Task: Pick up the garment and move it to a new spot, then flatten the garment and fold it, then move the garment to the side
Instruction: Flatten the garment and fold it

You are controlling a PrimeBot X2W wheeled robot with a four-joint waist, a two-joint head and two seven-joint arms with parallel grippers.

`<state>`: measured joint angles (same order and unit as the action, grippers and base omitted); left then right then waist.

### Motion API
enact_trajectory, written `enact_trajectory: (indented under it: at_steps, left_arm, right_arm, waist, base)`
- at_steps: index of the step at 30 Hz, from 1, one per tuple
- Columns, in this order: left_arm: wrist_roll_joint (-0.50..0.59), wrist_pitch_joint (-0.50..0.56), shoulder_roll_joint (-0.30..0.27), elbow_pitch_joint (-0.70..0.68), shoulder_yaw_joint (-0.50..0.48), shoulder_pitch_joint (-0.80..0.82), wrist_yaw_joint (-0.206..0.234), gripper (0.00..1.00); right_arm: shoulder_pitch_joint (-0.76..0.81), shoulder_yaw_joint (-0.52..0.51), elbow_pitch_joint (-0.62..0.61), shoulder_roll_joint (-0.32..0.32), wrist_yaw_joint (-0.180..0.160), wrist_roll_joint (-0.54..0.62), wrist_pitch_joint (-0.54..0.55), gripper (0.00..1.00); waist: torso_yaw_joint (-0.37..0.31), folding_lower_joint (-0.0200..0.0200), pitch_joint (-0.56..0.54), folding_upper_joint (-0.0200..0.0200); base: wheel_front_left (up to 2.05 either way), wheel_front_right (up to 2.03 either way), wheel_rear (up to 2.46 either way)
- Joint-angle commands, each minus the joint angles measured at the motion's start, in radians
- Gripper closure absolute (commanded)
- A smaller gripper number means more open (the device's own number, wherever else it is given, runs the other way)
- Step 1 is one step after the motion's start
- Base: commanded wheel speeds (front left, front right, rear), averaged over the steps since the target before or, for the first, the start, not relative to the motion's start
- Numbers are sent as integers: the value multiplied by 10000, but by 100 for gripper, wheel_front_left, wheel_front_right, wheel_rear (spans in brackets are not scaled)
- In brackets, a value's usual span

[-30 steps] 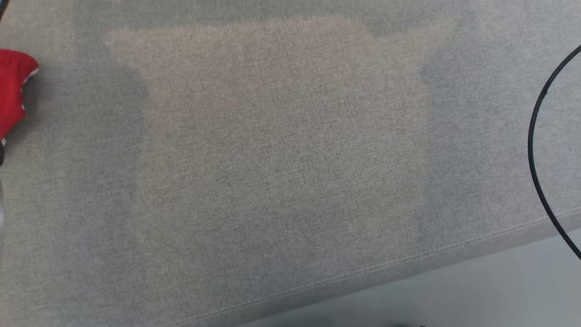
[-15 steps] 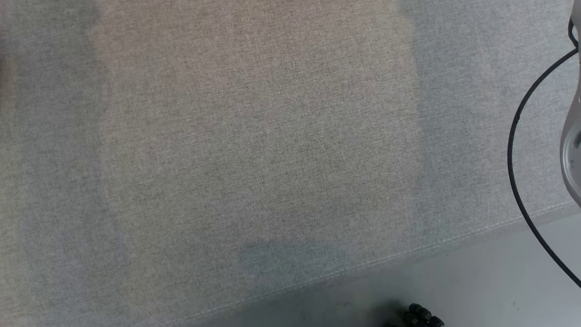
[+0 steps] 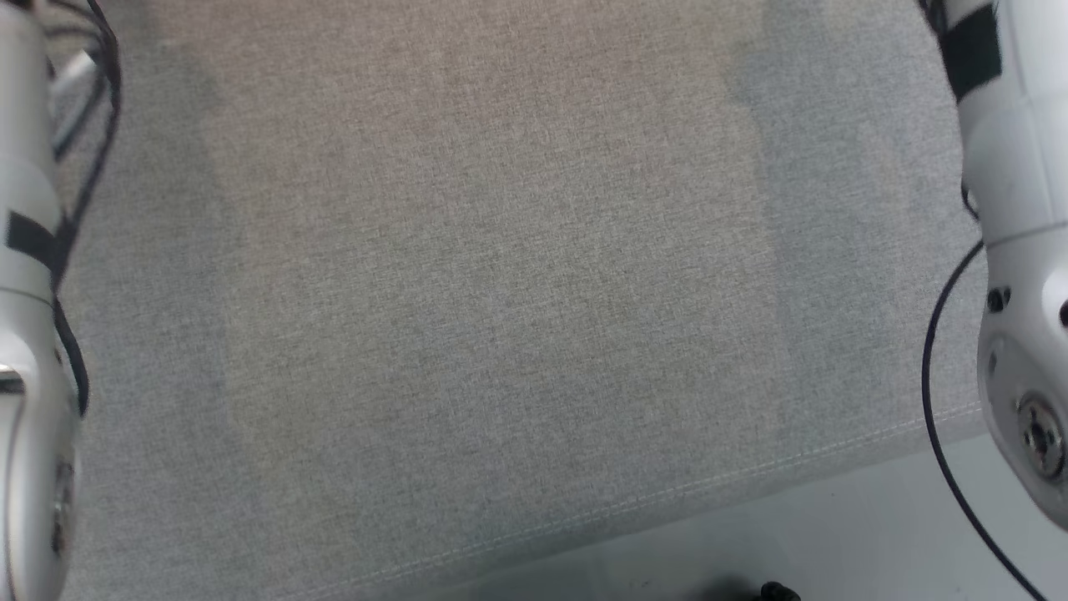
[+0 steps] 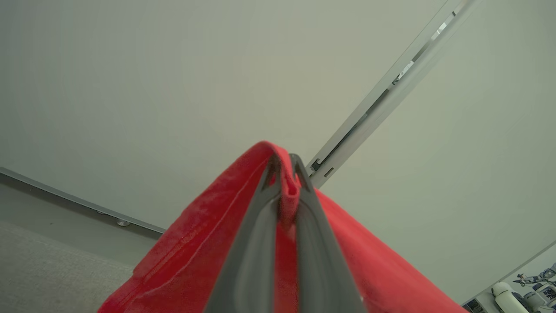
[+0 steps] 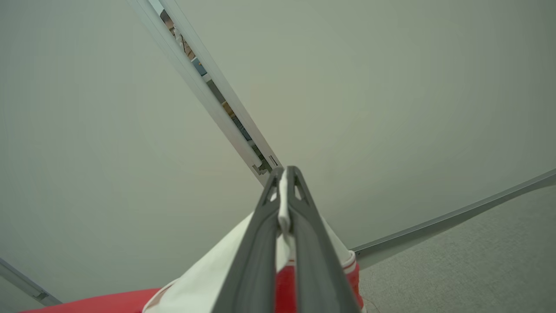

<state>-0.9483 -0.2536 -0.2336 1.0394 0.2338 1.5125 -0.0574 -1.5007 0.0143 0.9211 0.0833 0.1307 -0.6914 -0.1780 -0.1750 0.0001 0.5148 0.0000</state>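
Brings the left forearm and the right forearm in over the side edges of the tabletop in the head view, where a second back lay grey cloth with only a red corner of the garment at the tabletop's left edge; allows for head movement between those pictures. Holds the garment raised above the tabletop, toward its far side. Clamps a red fold in the fully closed left gripper and a white strip of the same garment in the fully closed right gripper, both pointing at the wall beyond the tabletop. Suggests, as a judgement, pick-up complete and transfer under way. Calls next for lowering and spreading on the tabletop, with both pinches maintained to prevent bunching.
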Motion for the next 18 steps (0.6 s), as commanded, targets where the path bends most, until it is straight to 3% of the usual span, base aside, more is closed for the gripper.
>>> enact_trajectory:
  at_steps: [1, 9, 14, 18]
  left_arm:
    - [-46, 110, 47, 5, 126, -722, -211, 100]
    - [-470, 86, 82, -1209, 100, -4354, -423, 100]
    - [-781, 252, -6, -3515, -8, -7432, 198, 100]
    - [-878, 482, -11, -4965, 19, -9112, 726, 100]
  right_arm:
    - [872, 272, -284, 228, 0, -352, 225, 100]
    - [5272, 943, -2821, 1102, 1, -2289, 1466, 100]
    - [8651, 763, -5169, 1581, 0, -2711, 2016, 100]
    - [10217, 534, -6278, 1488, 1, -2822, 2351, 100]
  waist:
    - [106, -1, -487, 0]
    - [480, -1, -1612, 0]
    - [704, -1, -2263, 0]
    - [789, -1, -2539, 0]
  base:
    - [0, 0, 0]
    - [0, 0, 0]
    - [0, 0, 0]
    - [0, 0, 0]
